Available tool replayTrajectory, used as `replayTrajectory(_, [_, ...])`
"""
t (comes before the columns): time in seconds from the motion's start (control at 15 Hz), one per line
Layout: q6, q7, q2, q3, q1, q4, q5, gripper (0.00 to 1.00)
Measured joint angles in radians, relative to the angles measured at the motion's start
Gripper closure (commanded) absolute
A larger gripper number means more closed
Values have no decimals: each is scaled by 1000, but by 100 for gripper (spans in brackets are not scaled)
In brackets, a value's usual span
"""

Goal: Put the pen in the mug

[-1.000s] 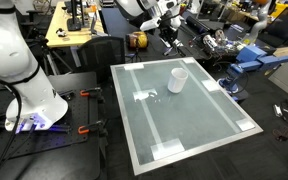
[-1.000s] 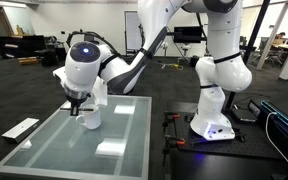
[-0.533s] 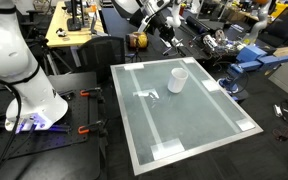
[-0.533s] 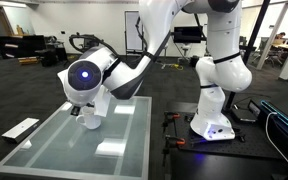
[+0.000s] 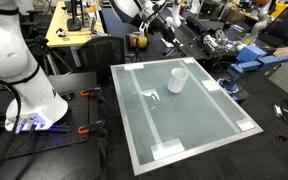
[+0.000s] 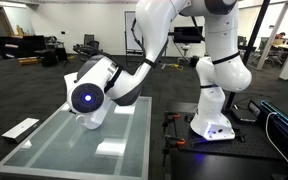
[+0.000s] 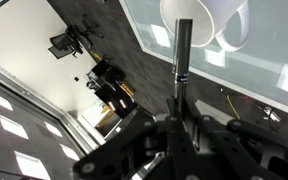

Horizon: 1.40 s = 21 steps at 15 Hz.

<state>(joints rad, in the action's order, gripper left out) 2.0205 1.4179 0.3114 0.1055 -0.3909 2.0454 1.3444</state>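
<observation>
My gripper [image 7: 180, 128] is shut on the pen [image 7: 181, 55], a thin dark stick that points out from the jaws towards the white mug [image 7: 202, 22]. In the wrist view the mug's open rim lies just past the pen's tip. In an exterior view the mug [image 5: 178, 79] stands upright on the far part of the glass table [image 5: 189, 125], and my gripper [image 5: 167, 30] hangs above the table. In an exterior view my wrist [image 6: 87, 96] covers the mug. The pen is too small to make out in the exterior views.
Flat white tape patches [image 5: 174, 148] mark the table top, and one [image 6: 109, 147] shows near my wrist. The robot's white base [image 5: 29, 100] stands beside the table. Cluttered benches [image 5: 224, 45] stand behind the far edge.
My wrist has tilted and swung round above the mug, so its blue-lit end now faces the exterior camera. The mug has not moved.
</observation>
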Motion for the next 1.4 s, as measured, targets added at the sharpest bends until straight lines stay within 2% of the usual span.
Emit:
replayTrajectory(0.4, [-51, 207, 37, 13, 29, -9, 183, 97])
replayTrajectory(0.6, [-117, 315, 57, 19, 33, -9, 243, 97])
replayTrajectory(0.87, [-215, 464, 91, 35, 36, -9, 265, 97])
replayTrajectory(0.93, [-233, 500, 101, 40, 38, -9, 266, 89])
replayTrajectory(1.13, [-250, 559, 123, 45, 42, -9, 269, 89])
replayTrajectory(1.2, [-251, 566, 125, 45, 43, -9, 270, 97])
replayTrajectory(1.4, [-252, 568, 127, 50, 48, -10, 271, 97])
